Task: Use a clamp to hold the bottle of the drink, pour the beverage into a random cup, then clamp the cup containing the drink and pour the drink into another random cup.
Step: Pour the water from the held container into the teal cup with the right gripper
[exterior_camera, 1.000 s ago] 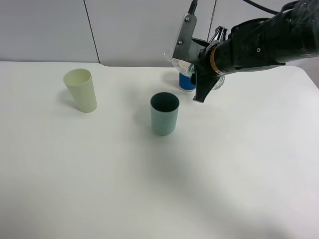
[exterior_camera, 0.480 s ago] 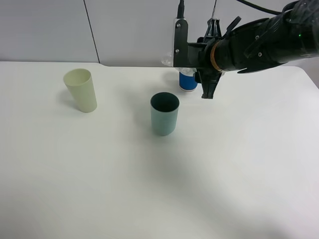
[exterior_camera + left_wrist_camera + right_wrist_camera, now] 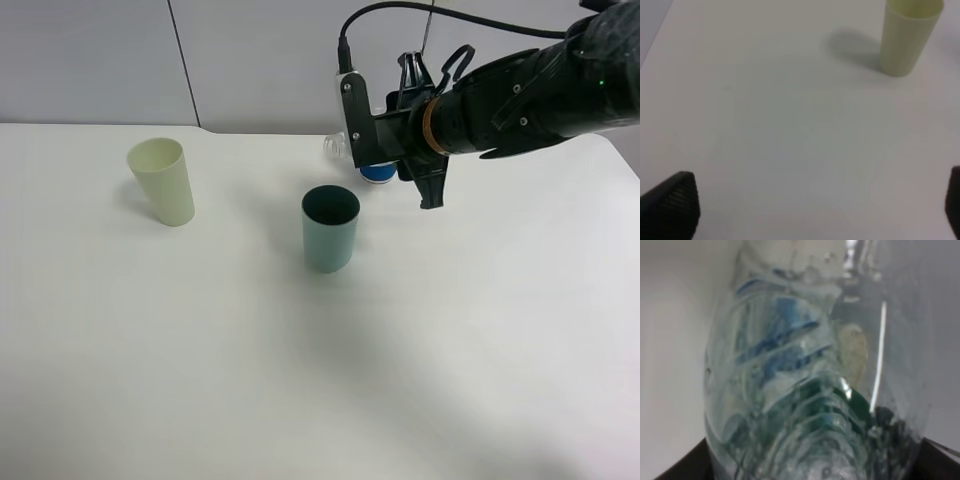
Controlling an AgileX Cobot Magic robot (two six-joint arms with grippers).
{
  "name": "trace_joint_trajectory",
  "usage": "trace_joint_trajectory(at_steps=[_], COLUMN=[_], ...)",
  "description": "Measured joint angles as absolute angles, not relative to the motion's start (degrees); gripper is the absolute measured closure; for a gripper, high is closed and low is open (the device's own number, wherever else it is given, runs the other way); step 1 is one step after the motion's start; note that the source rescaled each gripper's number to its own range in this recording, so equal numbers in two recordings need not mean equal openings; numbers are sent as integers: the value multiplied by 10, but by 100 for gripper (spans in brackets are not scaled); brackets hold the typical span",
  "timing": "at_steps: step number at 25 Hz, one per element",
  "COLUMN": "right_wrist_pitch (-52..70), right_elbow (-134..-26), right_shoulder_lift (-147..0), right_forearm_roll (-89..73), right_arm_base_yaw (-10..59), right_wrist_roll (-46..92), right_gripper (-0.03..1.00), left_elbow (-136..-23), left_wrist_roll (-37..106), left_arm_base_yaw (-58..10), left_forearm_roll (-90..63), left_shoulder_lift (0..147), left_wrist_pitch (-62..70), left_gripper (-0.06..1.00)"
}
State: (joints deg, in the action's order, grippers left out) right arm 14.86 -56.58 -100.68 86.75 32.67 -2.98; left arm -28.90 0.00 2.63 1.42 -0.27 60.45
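Gripping the bottle (image 3: 815, 375), the right claw (image 3: 392, 140) is clamped tight on it. The bottle is held in the air, tipped on its side, just behind the teal cup (image 3: 330, 228). The left claw (image 3: 812, 207) gapes wide, holding nothing, over bare table (image 3: 765, 125) near the pale cup (image 3: 907, 37). What the cups hold cannot be told. A blue-banded cup (image 3: 378, 172) stands by the far edge.

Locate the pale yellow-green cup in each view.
Exterior high: pale yellow-green cup stands upper left on the white table, left of the teal cup.
Left wrist: ahead of the open left tool, top cut by the frame.
Right wrist: not identifiable; the bottle fills it.
Shared landmark: the white table.
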Motion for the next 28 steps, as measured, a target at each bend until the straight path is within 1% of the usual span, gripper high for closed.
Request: trace_joint_trajectory(at_steps=[7,14,28], right_wrist_pitch=[150,161,161], right_elbow=[-566,-565,-565], right_shoulder_lift=[-1007,-1007,-1007], right_forearm_roll=[890,935,965], right_arm_base_yaw=[327,327,327], right_wrist_roll=[21,28,41], right_gripper=[97,97,97], left_elbow=[-289,-289,-289], left_wrist_roll=[0,0,0], left_arm_base_yaw=[26,26,26], left_forearm_roll=[14,14,14], left_shoulder_lift=[-3,-3,-3], left_wrist_pitch=[604,604,604], left_gripper=[-6,-6,-6])
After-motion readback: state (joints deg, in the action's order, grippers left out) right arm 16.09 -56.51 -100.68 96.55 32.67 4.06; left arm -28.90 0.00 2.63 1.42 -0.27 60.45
